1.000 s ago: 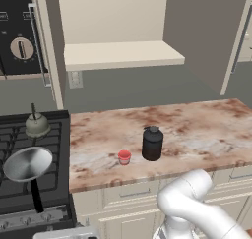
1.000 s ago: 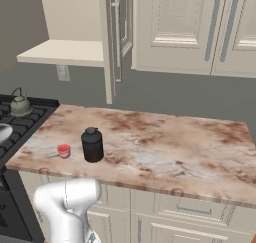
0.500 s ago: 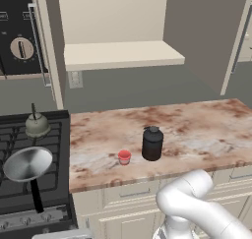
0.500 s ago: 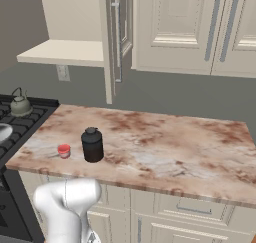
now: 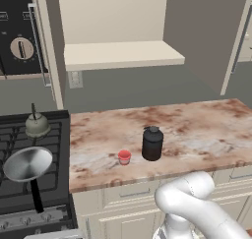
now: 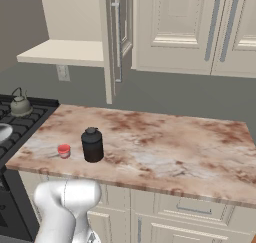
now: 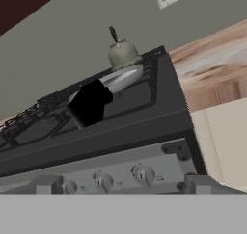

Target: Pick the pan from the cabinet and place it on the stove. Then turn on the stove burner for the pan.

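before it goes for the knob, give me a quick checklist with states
1. Pan on the stove grates: ok.
2. Pan handle clear of the knobs: ok, it ends above the front strip.
3. Kettle apart from the pan: ok.
4. Knobs in the hand view: ok, straight ahead.
5. Gripper open and empty: ok.
6. Which knob feeds the pan's burner: cannot tell.
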You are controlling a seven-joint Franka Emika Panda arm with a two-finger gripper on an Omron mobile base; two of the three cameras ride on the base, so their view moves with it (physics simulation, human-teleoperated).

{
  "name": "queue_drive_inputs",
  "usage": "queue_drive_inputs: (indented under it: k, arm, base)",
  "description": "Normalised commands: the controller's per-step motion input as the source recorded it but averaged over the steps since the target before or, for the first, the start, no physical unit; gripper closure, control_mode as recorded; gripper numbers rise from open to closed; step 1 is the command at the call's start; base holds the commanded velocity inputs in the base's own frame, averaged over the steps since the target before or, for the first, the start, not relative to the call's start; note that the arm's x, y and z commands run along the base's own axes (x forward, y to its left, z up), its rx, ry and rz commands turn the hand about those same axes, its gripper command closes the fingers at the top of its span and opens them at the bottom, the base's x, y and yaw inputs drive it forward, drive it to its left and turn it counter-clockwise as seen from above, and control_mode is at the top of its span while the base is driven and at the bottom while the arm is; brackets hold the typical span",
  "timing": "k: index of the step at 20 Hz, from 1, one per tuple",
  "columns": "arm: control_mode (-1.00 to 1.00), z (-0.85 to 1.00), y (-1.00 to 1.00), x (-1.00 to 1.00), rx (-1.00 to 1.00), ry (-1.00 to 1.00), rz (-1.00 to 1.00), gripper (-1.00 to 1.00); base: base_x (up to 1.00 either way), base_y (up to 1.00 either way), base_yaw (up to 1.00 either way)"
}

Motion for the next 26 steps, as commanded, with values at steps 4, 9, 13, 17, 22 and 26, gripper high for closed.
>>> queue_drive_inputs:
  k: [4, 9, 13, 17, 22, 26]
  arm:
    - [-1.0, -0.04, 0.03, 0.16, 0.0, 0.01, 0.0, -1.0]
    - [-1.0, -0.03, 0.04, 0.23, 0.0, 0.0, 0.0, -1.0]
    - [-1.0, -0.11, 0.15, 0.16, 0.0, 0.0, 0.0, -1.0]
    - [-1.0, -0.15, 0.15, 0.12, 0.0, 0.0, 0.0, -1.0]
    - [-1.0, -0.21, 0.08, 0.08, 0.0, 0.0, -0.01, -1.0]
    - [-1.0, -0.26, 0.01, 0.02, 0.0, 0.0, -0.04, -1.0]
  base:
    - [0.0, 0.0, 0.0]
    - [0.0, 0.0, 0.0]
    - [0.0, 0.0, 0.0]
    - [0.0, 0.0, 0.0]
    - [0.0, 0.0, 0.0]
    - [0.0, 0.0, 0.0]
